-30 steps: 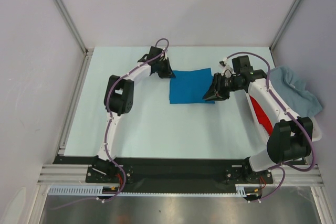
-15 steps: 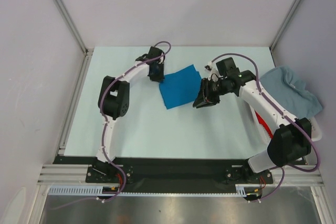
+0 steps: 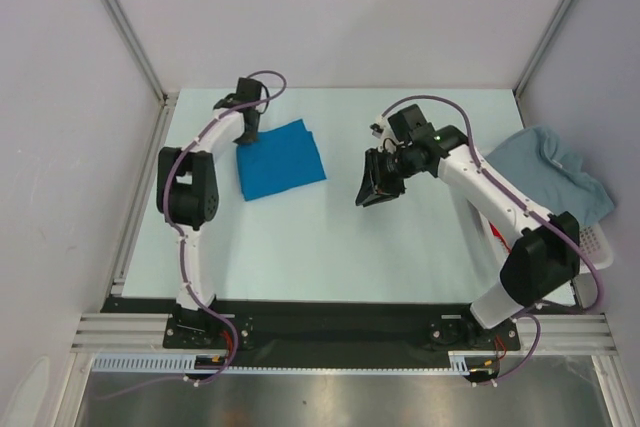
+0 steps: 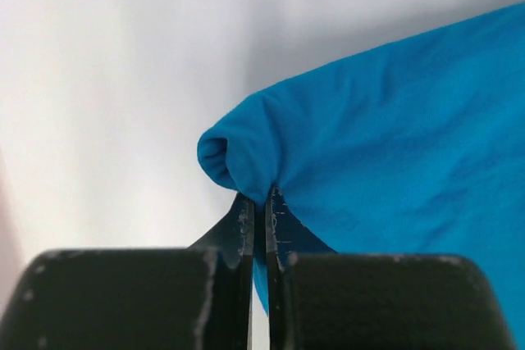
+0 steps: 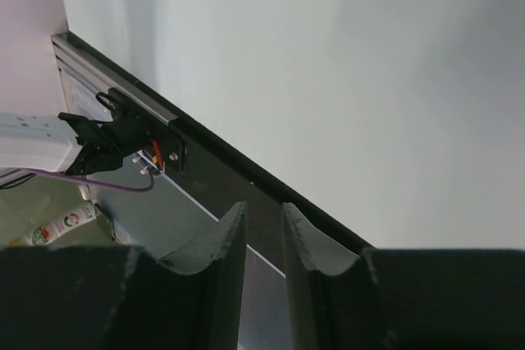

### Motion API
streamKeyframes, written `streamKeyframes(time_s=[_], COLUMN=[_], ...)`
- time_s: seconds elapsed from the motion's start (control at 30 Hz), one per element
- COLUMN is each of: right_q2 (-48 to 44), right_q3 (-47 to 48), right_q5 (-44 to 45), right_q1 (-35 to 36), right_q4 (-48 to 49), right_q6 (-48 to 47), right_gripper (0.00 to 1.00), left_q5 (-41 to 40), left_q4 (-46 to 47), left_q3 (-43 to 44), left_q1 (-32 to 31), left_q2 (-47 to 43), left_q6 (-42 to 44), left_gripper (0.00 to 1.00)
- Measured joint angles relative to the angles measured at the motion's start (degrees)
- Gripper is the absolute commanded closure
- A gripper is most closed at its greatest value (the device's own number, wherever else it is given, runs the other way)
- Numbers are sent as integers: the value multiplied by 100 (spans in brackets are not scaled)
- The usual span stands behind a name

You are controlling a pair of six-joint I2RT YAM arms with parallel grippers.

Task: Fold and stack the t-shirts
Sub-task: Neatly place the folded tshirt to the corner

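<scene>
Left gripper (image 3: 245,134), upper left of the overhead frame, pinches a rolled corner of the folded bright blue t-shirt (image 3: 281,158), which lies flat on the table (image 3: 300,237). Right gripper (image 3: 372,189), centre right, holds nothing, its fingers (image 5: 225,243) nearly together. A pale grey-blue t-shirt (image 3: 555,175) drapes over the white basket (image 3: 597,244) at the right edge.

We see our left gripper (image 4: 261,212) with its two black jaws squeezed tight on a rolled edge of the bright blue t-shirt (image 4: 394,137) — the cloth bulges out in a little loop just above them. The shirt spreads off to the right over the white counter (image 4: 107,79).
</scene>
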Motion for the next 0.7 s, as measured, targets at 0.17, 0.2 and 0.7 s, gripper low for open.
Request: streamKeyframes(time_s=[0.17, 0.2, 0.7], right_q2=[636, 769, 1840], right_q3=[269, 350, 1491], right_q5=[140, 177, 313], right_q1=[20, 7, -420], right_q4=[-129, -175, -354], right_q6=[-111, -131, -118], right_gripper=[71, 71, 71], left_q5=[-411, -498, -949], left_q4=[131, 199, 1620], left_q3=[638, 859, 2796], left_q1=[439, 487, 1163], left_q2=[308, 435, 2050], left_q6=[793, 973, 2612], left_gripper=[100, 100, 100])
